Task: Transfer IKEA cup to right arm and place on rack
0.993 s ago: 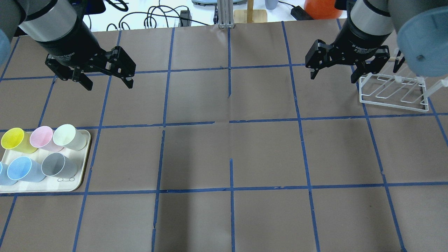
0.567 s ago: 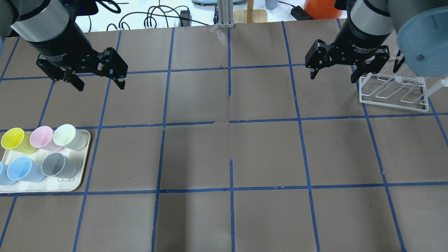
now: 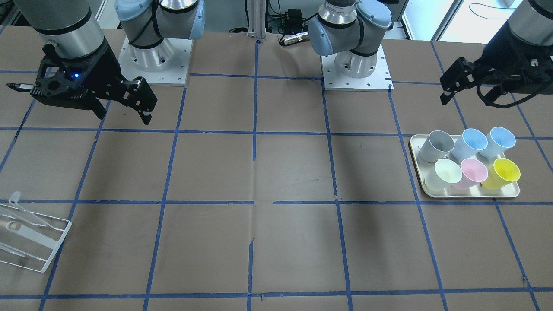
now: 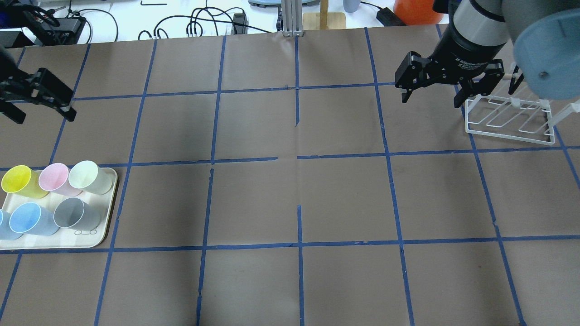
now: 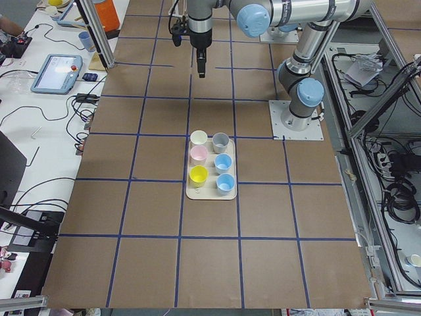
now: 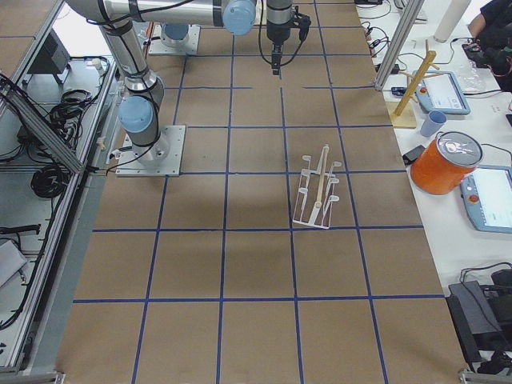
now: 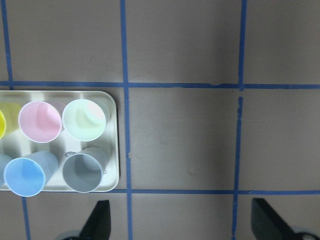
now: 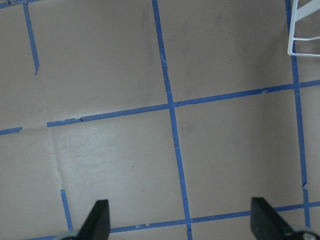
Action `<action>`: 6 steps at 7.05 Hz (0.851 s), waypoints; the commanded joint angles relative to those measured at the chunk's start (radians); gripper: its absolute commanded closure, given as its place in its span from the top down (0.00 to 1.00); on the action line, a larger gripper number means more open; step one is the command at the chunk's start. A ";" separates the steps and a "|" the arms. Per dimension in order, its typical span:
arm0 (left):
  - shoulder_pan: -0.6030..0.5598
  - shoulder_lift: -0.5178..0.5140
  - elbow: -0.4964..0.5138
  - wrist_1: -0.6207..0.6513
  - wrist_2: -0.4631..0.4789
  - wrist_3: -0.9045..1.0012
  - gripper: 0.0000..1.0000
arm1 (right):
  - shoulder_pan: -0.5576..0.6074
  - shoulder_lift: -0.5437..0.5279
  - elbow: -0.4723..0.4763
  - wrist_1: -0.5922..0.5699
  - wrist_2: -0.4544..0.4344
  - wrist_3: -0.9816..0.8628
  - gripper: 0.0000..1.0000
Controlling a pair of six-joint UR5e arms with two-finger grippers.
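Two pale blue IKEA cups (image 4: 27,219) (image 3: 471,141) stand upright in the near row of a cream tray (image 4: 107,222) at the table's left side, beside a grey cup (image 4: 72,213). One blue cup (image 7: 24,176) also shows in the left wrist view. My left gripper (image 4: 45,118) is open and empty, high above the table beyond the tray. My right gripper (image 4: 430,102) is open and empty, hovering just left of the white wire rack (image 4: 509,136). The rack (image 3: 58,246) is empty.
Yellow (image 4: 16,180), pink (image 4: 53,177) and pale green (image 4: 86,175) cups fill the tray's far row. The table is brown paper with a blue tape grid. Cables, an orange bucket (image 4: 417,11) and a wooden stand lie beyond the far edge.
My left gripper has moved left, towards the table's left edge, still open. My right gripper, the cups and the rack have not moved.
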 commanded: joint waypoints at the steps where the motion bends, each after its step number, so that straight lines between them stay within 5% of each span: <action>1: 0.266 -0.037 -0.004 0.009 -0.006 0.269 1.00 | 0.000 0.002 0.000 0.000 -0.001 -0.001 1.00; 6: 0.553 -0.244 -0.069 0.304 -0.006 0.781 1.00 | 0.000 0.002 0.001 0.000 -0.001 -0.001 1.00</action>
